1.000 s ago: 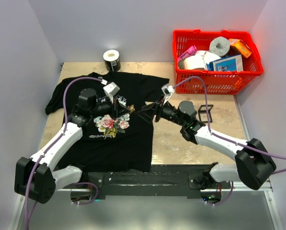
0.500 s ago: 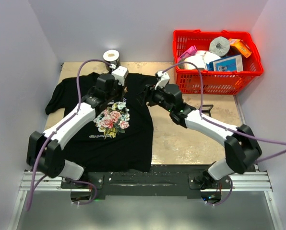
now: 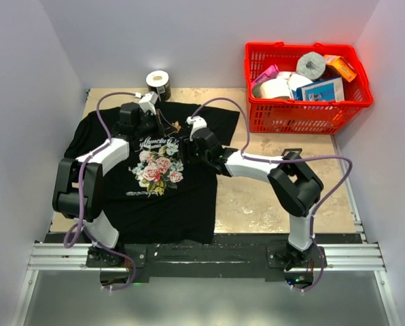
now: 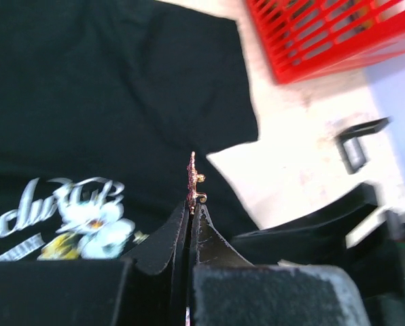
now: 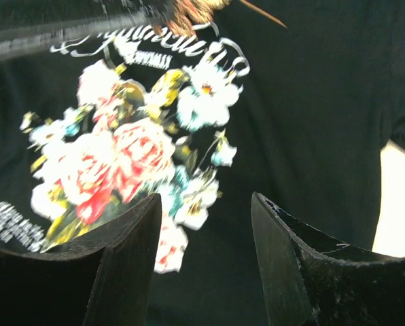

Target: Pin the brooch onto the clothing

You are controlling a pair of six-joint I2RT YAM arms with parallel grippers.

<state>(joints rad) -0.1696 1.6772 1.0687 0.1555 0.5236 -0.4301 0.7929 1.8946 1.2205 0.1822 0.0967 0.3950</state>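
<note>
Beige table [image 3: 270, 197], limp clothing [image 3: 182, 204]; near its 12 o'clock, left gripper [image 4: 191, 208] pinches the tiny, light, likely slippery brooch [image 4: 192, 178] edgewise, right gripper [image 5: 206, 207] spread.

Matt cloth T-shirt [image 3: 182, 210], glinting metal brooch [image 4: 192, 180]

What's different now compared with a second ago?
Both arms reached farther across the table, to the lettering on the shirt. The left gripper stays shut on the brooch; the right gripper stays open, holding nothing. Shirt, basket and roll unmoved.
</note>
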